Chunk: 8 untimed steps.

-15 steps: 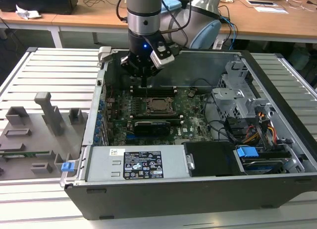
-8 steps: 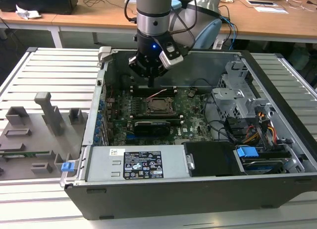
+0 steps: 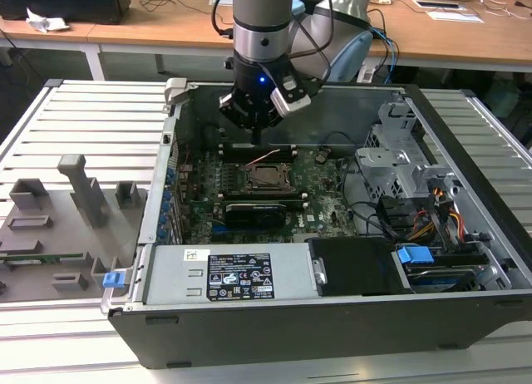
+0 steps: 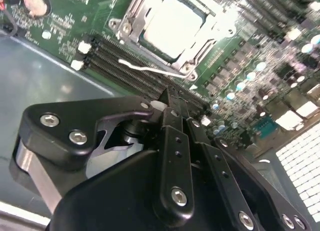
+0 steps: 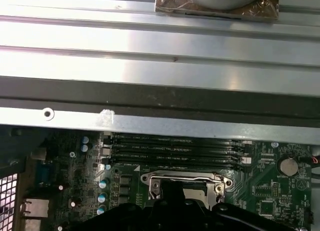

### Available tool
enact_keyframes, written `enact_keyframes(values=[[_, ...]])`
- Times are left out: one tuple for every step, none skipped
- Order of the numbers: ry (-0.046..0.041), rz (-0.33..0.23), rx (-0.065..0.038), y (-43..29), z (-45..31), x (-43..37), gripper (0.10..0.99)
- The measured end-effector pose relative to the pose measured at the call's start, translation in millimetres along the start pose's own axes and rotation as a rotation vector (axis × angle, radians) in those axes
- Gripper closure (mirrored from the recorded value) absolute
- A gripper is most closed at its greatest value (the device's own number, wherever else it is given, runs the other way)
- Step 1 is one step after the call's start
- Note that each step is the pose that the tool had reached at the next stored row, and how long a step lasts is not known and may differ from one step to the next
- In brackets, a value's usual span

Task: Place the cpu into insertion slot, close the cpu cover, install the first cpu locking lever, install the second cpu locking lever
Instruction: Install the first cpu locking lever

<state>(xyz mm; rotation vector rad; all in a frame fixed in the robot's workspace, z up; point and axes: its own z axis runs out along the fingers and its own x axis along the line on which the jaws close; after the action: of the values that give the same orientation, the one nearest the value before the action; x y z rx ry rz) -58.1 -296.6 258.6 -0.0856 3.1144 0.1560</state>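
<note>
On the exterior view's left, a grey plastic fixture (image 3: 50, 222) with blocky uprights is being carried by the ribbed metal counter (image 3: 91, 110). Just beside it, an open dark computer case (image 3: 249, 326) is being shown, with a green circuit board lying flat inside. Above the board, the gripper (image 3: 253, 128) is being held near the square, metal-rimmed insertion slot (image 3: 247, 178). In the second wrist view, the cpu (image 4: 172, 23) is being seen seated in that slot, its flat silver-grey top framed by the thin silvery cpu cover (image 4: 131, 13). The black fingers (image 4: 172, 121) are being seen drawn together, with nothing visible between them and their tips just beside a thin wire lever (image 4: 147, 68). Toward the right, a perforated grey metal drive cage (image 3: 407, 164) is being shown.
</note>
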Motion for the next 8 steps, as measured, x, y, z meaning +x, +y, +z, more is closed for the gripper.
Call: enact_keyframes(values=[[-0.0001, 0.0, -0.001, -0.2, 0.2, 0.0, 0.98], [0.0001, 0.0, 0.0, -0.3, 0.2, 0.0, 0.98], [0.0001, 0.0, 0.0, -0.3, 0.3, 0.0, 0.98], [0.0001, 0.0, 0.0, -0.3, 0.5, 0.0, 0.98], [0.0001, 0.0, 0.0, -0.3, 0.6, 0.0, 0.98], [0.0001, 0.0, 0.0, -0.4, 0.6, -0.1, 0.98], [0.0001, 0.0, 0.0, -0.4, 0.8, -0.1, 0.98], [0.0001, 0.0, 0.0, -0.4, 0.9, -0.1, 0.98]])
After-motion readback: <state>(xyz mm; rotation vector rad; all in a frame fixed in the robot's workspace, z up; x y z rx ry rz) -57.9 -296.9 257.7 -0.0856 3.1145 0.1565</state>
